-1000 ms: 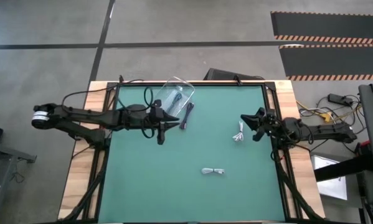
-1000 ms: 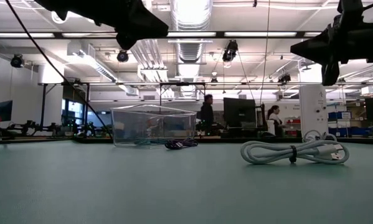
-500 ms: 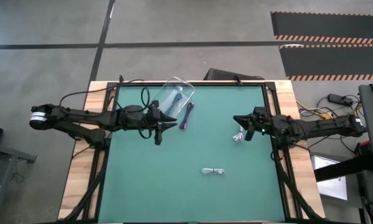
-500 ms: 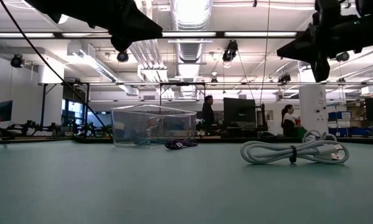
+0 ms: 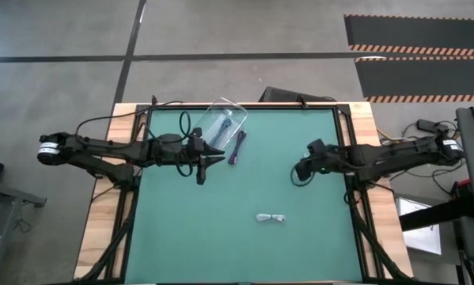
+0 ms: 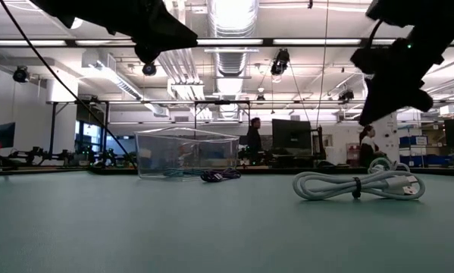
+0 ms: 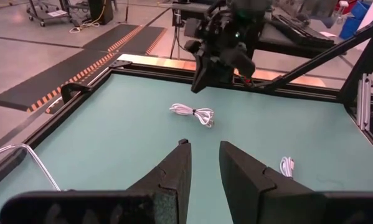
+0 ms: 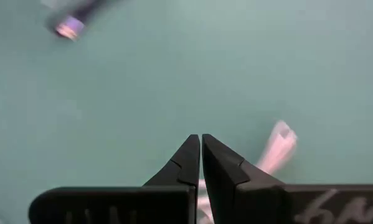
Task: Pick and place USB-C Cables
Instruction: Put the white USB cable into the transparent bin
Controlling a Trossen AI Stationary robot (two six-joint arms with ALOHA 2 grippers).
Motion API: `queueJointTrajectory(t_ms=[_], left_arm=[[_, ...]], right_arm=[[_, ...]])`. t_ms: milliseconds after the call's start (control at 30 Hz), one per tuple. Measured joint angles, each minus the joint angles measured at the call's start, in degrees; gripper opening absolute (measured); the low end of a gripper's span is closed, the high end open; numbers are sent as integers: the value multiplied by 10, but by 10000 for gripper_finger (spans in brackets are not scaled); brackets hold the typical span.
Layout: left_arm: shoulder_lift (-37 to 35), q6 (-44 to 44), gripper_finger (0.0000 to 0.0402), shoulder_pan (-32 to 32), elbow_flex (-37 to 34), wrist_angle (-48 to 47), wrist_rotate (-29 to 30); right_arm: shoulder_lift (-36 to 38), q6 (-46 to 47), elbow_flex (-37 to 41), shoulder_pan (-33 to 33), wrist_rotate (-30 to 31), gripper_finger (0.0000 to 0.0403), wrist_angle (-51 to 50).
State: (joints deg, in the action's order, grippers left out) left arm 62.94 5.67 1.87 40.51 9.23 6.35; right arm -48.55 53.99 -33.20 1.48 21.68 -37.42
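Overhead, the right gripper (image 5: 298, 171) hangs right of centre with jaws closed and empty, over a white cable mostly hidden beneath it. A second white cable (image 5: 271, 218) lies lower centre; a dark cable (image 5: 238, 147) lies beside the clear box (image 5: 223, 120), upper centre. The left gripper (image 5: 202, 165) waits near the box, jaws slightly parted, empty.

At table level, the near white cable (image 6: 357, 185) lies coiled and tied on the table (image 6: 136, 227), lower right.

Seen from the right wrist, a white cable end (image 8: 278, 148) shows lower right, beside the fingertips.

Risk: descending shut, the jaws would shove the bundle aside rather than straddle it.
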Motion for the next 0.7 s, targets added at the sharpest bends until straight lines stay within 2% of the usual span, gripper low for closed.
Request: queueJointTrajectory(t_ms=[267, 567, 700], left_arm=[[0, 1, 67, 0, 0, -8, 0], [0, 1, 67, 0, 0, -12, 0], [0, 1, 67, 0, 0, -12, 0]], right_arm=[[-68, 106, -47, 0, -52, 9, -119], [-98, 138, -50, -4, -52, 12, -131], [-119, 155, -50, -4, -53, 41, -131]])
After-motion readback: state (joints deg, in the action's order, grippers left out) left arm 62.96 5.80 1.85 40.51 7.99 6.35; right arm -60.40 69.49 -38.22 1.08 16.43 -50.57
